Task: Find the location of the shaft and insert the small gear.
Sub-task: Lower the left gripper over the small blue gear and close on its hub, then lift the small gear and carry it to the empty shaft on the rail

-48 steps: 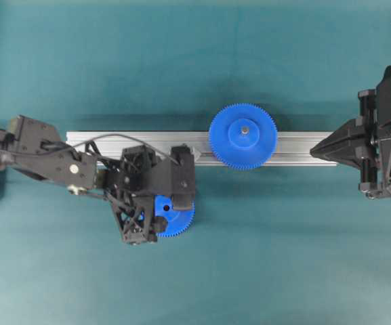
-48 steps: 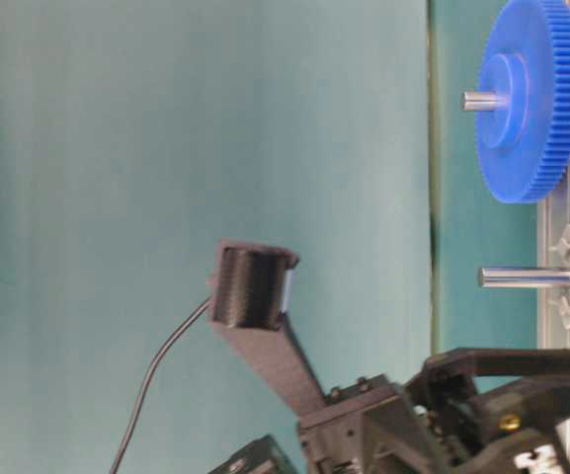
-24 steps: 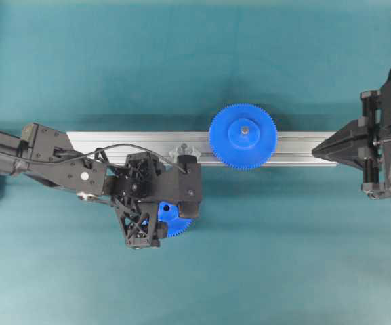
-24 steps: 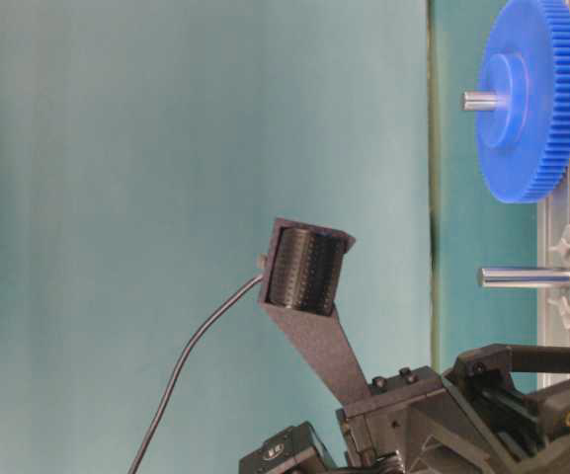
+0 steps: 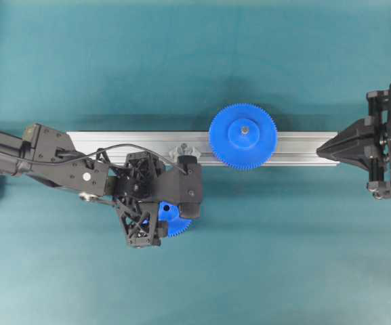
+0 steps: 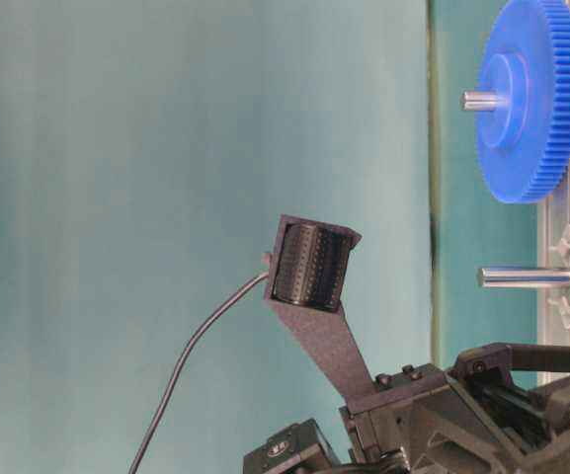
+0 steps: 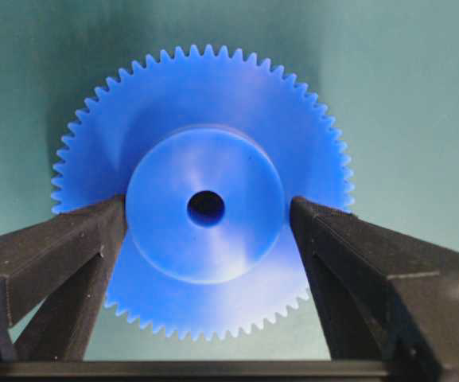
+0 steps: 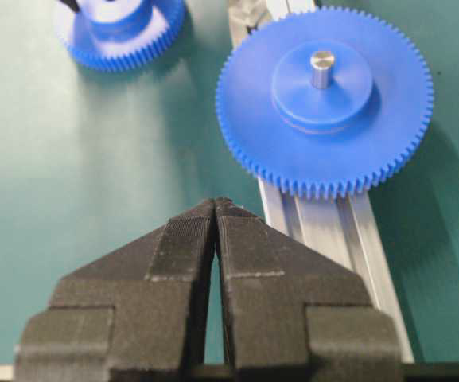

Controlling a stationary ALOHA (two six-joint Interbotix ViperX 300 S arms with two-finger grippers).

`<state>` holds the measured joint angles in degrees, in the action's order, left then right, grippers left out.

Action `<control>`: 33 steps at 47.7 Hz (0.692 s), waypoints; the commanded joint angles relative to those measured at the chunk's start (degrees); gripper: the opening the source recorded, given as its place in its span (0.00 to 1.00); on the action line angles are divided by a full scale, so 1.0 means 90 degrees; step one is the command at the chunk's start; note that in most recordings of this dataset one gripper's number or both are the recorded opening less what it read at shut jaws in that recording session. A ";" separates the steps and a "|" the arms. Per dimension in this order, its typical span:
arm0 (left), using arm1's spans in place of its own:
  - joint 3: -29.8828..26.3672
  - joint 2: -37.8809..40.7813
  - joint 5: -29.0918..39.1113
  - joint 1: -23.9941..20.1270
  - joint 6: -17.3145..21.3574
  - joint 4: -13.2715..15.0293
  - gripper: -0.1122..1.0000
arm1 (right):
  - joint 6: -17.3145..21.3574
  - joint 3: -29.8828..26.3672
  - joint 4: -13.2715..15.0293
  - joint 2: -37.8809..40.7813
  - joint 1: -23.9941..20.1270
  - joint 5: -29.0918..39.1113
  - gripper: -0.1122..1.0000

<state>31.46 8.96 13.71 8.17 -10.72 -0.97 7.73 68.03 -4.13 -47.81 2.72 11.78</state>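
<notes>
Between the fingers of the left gripper (image 7: 207,208) sits the small gear (image 7: 204,195): each black pad stands at 1 side of its raised hub, but this claw is not yet closed on the gear, centre hole facing the wrist camera. Overhead, the gear (image 5: 175,221) shows only as a blue crescent under the gripper, just below the aluminium rail (image 5: 114,141), and it still lies on the cloth.

Compared with 1 second ago, the left arm has come down and covered more of the gear; over the last half second it has barely moved. That suggests the claw is in place and closing on the gear comes next.

Standing up from the rail, the shaft (image 6: 525,277) is bare in the table-level view, on its small bracket (image 5: 183,150) to the right of the left gripper. The larger gear (image 5: 242,136) sits on its own pin further along the rail, so the hole must be carried over the free pin and lowered.

Off the rail's far end, the right gripper (image 8: 215,208) has drawn slightly back, its fingers pressed together on nothing.
</notes>
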 commanded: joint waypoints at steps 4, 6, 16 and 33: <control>-0.0088 0.0000 -0.0020 0.0029 -0.0020 -0.0010 0.91 | 0.0059 -0.0049 0.0010 0.0000 0.0010 -0.0049 0.18; -0.0098 0.0010 -0.0010 0.0029 -0.0029 -0.0010 0.91 | 0.0059 -0.0039 0.0010 0.0000 0.0010 -0.0049 0.18; -0.0068 0.0020 -0.0020 0.0029 -0.0039 -0.0010 0.91 | 0.0059 -0.0029 0.0010 0.0000 0.0010 -0.0049 0.18; -0.0098 0.0000 0.0010 0.0029 -0.0029 -0.0010 0.75 | 0.0059 -0.0020 0.0010 -0.0010 0.0010 -0.0049 0.18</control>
<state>31.11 9.40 13.80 8.26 -11.07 -0.97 7.82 68.29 -4.13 -47.99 2.72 11.78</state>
